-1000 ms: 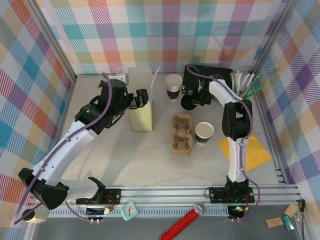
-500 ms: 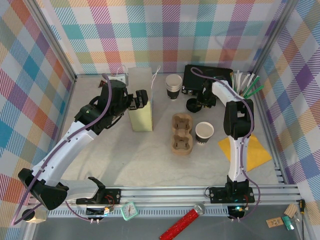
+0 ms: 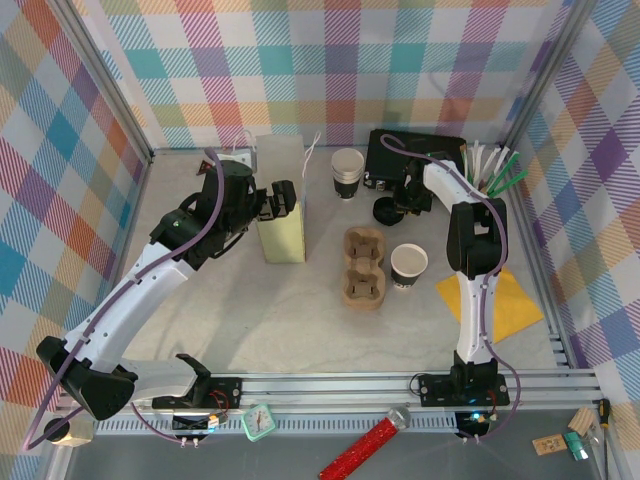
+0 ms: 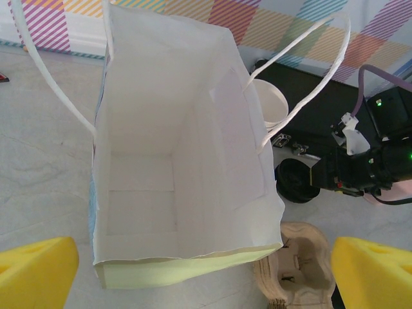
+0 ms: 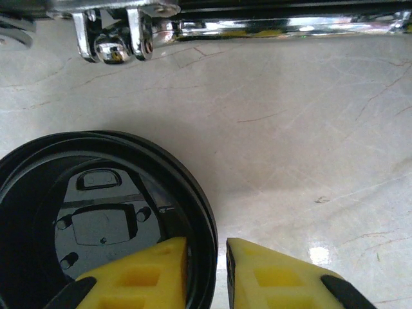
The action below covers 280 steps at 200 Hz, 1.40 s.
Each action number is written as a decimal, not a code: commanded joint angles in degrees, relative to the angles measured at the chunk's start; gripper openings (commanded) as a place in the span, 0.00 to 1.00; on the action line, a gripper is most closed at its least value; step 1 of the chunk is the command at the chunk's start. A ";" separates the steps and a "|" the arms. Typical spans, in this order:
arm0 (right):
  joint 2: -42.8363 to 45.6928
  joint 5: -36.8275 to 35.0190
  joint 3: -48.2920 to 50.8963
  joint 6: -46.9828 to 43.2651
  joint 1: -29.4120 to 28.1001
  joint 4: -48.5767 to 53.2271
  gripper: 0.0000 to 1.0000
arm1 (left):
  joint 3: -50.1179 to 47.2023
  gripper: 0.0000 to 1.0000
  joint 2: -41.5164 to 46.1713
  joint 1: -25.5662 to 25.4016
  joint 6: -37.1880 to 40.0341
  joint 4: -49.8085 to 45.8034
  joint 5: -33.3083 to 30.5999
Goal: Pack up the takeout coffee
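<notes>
Though walls (image 3: 300, 60) plaid, tabletop (image 3: 300, 320) pale marble.

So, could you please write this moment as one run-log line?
left fingers: open, at paper bag mouth | right fingers: astride black lid rim, grip unclear | paper cups: both lidless

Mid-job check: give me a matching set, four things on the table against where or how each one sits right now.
Things:
1. pale paper bag with string handles
2. round black plastic lid
3. brown moulded cardboard cup carrier
4. flat yellow square sheet

States:
A. rim between the right jaws
B. lying flat, furthest right
C. upright, open, empty, between the spread left jaws
D. empty, between the bag and a lidless dark paper cup

Pairs: 1-C, 2-A, 3-D, 4-B
</notes>
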<state>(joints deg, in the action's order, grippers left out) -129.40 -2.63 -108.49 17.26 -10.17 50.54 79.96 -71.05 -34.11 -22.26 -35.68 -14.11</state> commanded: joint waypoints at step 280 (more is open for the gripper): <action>38.96 35.13 24.18 11.69 6.76 -19.07 0.00 | 12.95 0.96 -14.16 -6.66 -17.18 19.24 21.13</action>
<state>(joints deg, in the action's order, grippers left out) -97.19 20.21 -88.36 24.84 -5.10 39.66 90.54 -82.35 -39.92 -32.32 -24.49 -0.95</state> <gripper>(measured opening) 0.062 0.978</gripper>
